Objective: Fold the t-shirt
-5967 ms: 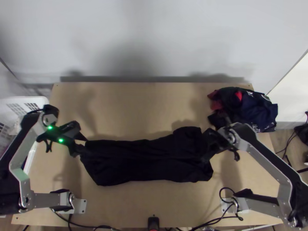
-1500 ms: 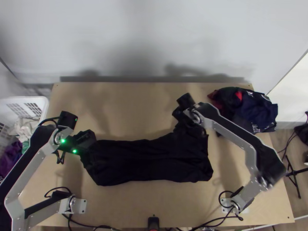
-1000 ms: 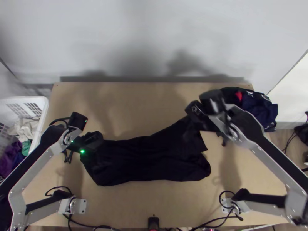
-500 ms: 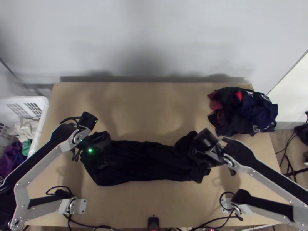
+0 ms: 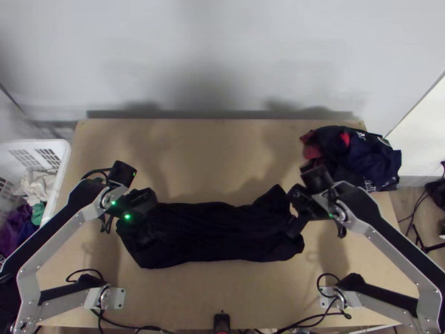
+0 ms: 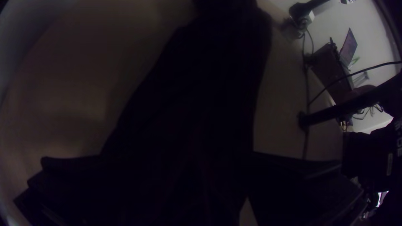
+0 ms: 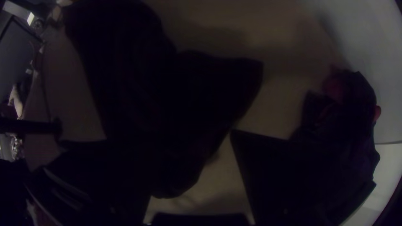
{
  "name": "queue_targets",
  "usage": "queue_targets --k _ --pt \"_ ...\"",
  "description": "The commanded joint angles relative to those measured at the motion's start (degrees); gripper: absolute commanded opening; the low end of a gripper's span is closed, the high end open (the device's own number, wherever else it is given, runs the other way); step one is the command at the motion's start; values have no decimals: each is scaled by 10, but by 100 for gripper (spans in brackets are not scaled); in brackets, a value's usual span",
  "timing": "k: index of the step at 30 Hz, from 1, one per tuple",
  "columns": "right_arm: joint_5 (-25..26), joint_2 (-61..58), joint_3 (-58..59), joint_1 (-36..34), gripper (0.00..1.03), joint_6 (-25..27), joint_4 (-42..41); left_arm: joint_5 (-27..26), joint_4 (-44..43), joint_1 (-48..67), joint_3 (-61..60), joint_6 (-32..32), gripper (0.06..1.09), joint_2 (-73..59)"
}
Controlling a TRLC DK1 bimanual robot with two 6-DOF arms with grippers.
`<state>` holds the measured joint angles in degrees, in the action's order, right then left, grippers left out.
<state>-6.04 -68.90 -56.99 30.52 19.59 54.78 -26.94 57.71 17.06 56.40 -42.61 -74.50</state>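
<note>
T-shirt (image 5: 222, 231) laid lengthwise, parallel to tabletop's (image 5: 217, 289) near edge, presumably so both ends can be reached; left gripper (image 6: 180, 158) and right gripper (image 7: 169, 138) parted, nothing clenched.

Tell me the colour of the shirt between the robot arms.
The shirt looks black, seen best in the top view.

Table (image 5: 211, 295): light wood
T-shirt (image 5: 206, 231): long dark strip between left and right edges
Clothes pile (image 5: 372, 161): far right corner, over right edge

Dark t-shirt (image 6: 205, 88) in long strip on table (image 6: 71, 83); left end effector (image 5: 153, 222) over it, fingers wide apart.
</note>
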Motion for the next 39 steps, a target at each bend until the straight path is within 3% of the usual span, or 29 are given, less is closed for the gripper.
queue_targets --k 1,4,10,12,14,15,19,28,35,39 --pt "-18 -14 -10 -17 69 -5 -12 0 2 -10 -9 1 104 8" --pt "-18 -55 -4 10 69 -9 -40 0 0 -16 -11 -1 104 6" --pt "-10 -165 13 -6 68 -12 -189 0 -5 -24 -23 -5 104 1" --pt "-9 -194 1 -9 70 -10 -189 0 -5 -27 -23 -6 104 2" --pt "-8 -198 1 -11 93 -11 -189 0 -5 -36 -23 -8 104 4" --pt "-6 -196 0 -11 98 -12 -183 0 -4 -42 -22 -12 104 5" --pt "-2 -132 -8 -22 99 -12 -164 0 3 -74 -16 -24 104 9" --pt "-3 -30 -90 -118 99 -10 -76 0 34 -134 -2 -46 104 33" --pt "-3 0 -68 -115 99 -6 -52 0 70 -179 7 -99 104 52" --pt "-3 -22 -48 -120 99 2 -66 28 72 -181 -2 -131 104 48"
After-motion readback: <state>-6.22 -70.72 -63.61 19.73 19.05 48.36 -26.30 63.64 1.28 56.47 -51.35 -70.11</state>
